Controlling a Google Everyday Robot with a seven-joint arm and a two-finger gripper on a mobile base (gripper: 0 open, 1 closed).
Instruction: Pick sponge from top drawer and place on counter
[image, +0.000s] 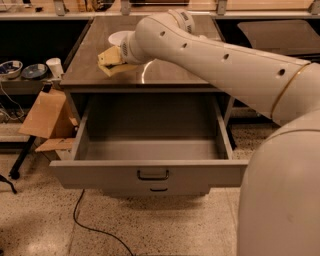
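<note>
The top drawer is pulled fully out, and its grey floor shows nothing lying on it. Its front panel carries a small dark bar handle. My tan gripper hangs just above the left part of the counter, near its front edge. The big white arm reaches to it from the right. The sponge does not show anywhere, and I cannot tell whether it is inside the gripper. A thin white arc is marked on the counter beside the gripper.
A white bowl stands on the counter just behind the gripper. A side shelf on the left holds two bowls and a white cup. A cardboard box leans by the cabinet's left side. A black cable runs over the floor.
</note>
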